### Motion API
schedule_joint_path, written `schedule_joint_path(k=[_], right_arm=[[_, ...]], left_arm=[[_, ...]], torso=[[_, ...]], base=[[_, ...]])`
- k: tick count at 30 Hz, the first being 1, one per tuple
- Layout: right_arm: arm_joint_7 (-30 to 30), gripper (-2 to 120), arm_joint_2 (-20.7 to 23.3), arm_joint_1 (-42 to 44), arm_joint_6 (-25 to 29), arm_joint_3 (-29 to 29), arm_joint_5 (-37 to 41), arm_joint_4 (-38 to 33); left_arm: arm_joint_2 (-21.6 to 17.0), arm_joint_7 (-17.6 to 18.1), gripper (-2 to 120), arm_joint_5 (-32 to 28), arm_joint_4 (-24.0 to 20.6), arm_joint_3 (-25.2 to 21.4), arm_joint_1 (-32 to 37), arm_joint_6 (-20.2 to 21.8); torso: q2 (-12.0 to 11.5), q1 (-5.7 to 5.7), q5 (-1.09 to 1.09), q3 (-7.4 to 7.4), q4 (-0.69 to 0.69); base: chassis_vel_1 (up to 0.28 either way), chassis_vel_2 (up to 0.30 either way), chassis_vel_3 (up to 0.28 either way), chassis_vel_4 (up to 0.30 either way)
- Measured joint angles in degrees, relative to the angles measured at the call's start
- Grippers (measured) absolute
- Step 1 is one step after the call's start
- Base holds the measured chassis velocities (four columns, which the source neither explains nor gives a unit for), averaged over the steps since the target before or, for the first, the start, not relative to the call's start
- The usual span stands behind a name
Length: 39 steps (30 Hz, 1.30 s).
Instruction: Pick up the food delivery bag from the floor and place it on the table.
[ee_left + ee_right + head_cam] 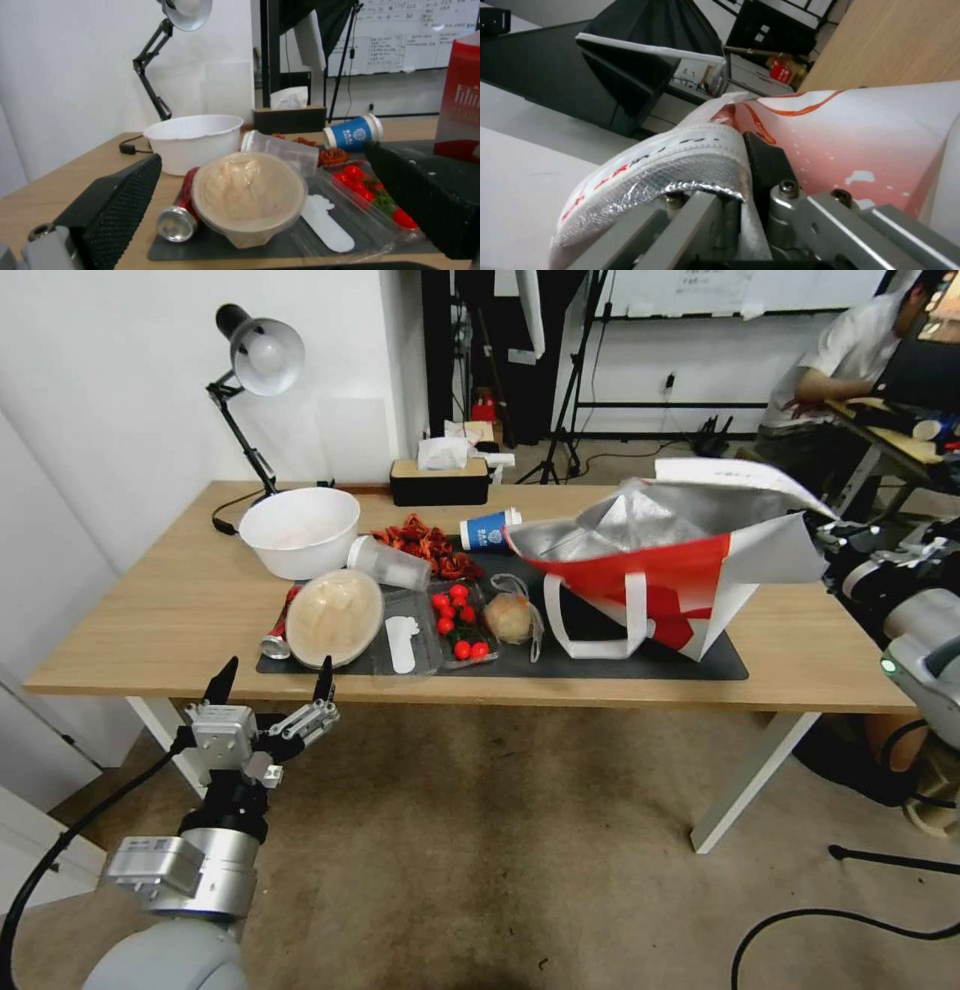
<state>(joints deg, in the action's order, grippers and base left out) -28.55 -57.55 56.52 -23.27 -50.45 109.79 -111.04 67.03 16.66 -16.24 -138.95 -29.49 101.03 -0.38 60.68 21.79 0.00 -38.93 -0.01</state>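
Note:
The food delivery bag (680, 570), white with red panels and silver foil lining, leans tilted on the dark mat (725, 667) at the right of the table (170, 610), mouth open toward the far side. My right arm (905, 615) reaches in from the right behind it. In the right wrist view my right gripper (740, 165) is shut on the bag's folded rim (690, 153). My left gripper (277, 680) hangs open just in front of the table's near edge, over the floor (480, 850), holding nothing. Past the left gripper (272, 210), the bag's red panel (462, 101) shows.
The mat's left half holds a lidded bowl (333, 616), a red can (277, 638), cherry tomatoes (458, 620), a bun in a clear bag (510, 618) and a tipped clear cup (388, 563). Behind are a white bowl (300, 530), blue cup (490, 528), tissue box (440, 480) and desk lamp (255, 365).

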Motion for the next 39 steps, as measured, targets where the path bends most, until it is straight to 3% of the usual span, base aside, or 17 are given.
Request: schedule_joint_path(k=[8, 13, 24, 28, 35, 39], right_arm=[[3.4, 34, -0.3, -2.5, -1.5, 0.2, -0.6, 3.8], [5.5, 48, 0.5, -3.2, -1.7, -0.5, -0.1, 4.5], [10.2, 92, 0.9, -2.4, -4.5, -0.5, -1.3, 5.2], [11.7, 100, 1.3, -1.5, -5.1, -1.5, -1.7, 4.6], [14.9, 100, 2.2, -0.3, -6.0, -3.2, -2.1, 2.9], [19.6, 100, 5.0, 2.0, -7.0, -5.3, -3.7, 0.1]], left_arm=[[1.2, 0.0, 100, 2.8, 1.6, 3.2, -0.3, -0.7], [1.4, 0.0, 100, 3.5, 2.0, 3.7, -0.2, -1.0], [1.7, -0.2, 100, 3.8, 2.2, 3.8, -0.5, -1.1], [1.6, -0.2, 100, 3.8, 2.1, 3.7, -0.3, -1.5], [1.4, 0.3, 100, 3.8, 2.2, 4.1, -0.9, -1.0], [0.8, 1.5, 100, 3.6, 2.5, 4.2, -1.8, 0.6]], torso=[[0.0, 0.0, 0.01, 0.0, 0.01], [0.0, 0.0, 0.0, 0.0, 0.01], [0.0, -0.01, 0.0, 0.01, 0.01], [0.0, -0.01, -0.02, 0.01, 0.0], [0.0, -0.01, 0.01, 0.0, 0.01], [0.0, -0.01, 0.0, 0.01, 0.01]], base=[[0.0, 0.0, 0.0, 0.0], [0.0, 0.0, 0.0, 0.0], [0.0, 0.0, 0.0, 0.0], [0.0, 0.0, 0.0, 0.0], [0.0, 0.0, 0.0, 0.0], [0.0, 0.0, 0.0, 0.0]])
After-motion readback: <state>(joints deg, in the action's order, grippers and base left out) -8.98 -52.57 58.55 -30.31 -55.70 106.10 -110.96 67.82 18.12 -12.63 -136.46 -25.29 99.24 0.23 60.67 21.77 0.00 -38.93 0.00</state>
